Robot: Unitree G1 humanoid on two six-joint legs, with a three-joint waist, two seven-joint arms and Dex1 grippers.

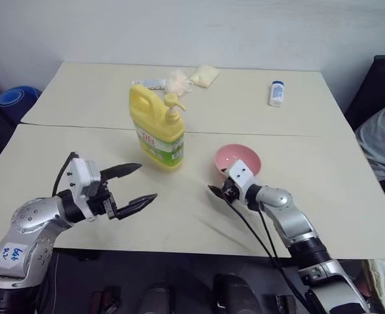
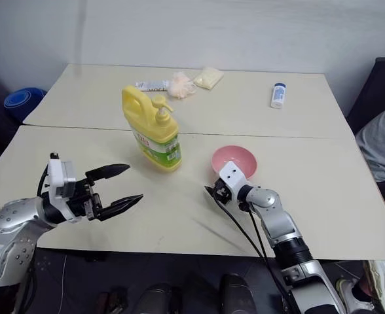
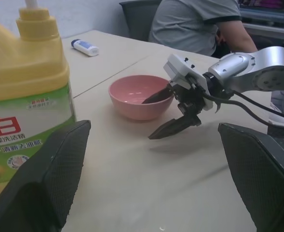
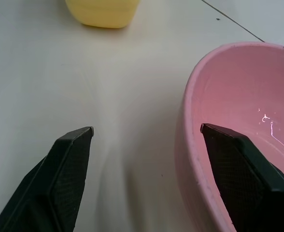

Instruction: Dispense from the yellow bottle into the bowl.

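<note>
Left tool (image 1: 135, 183) jaws wide open, hovering above the bench (image 1: 179, 216), nothing held; yellow bottle (image 1: 157, 129) stands upright just ahead of its tips, not touching. Right tool (image 3: 166, 113) is open and straddles the near rim of the bowl (image 1: 239, 160): one finger (image 4: 243, 164) inside, the other outside over the bench. Bowl sits right of the bottle, apart from it

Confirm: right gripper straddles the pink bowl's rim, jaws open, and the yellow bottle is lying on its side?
Not quite. The yellow bottle stands upright, as the left eye view shows. The rest holds: the right gripper is open, one finger inside the pink bowl, one outside its rim.
</note>
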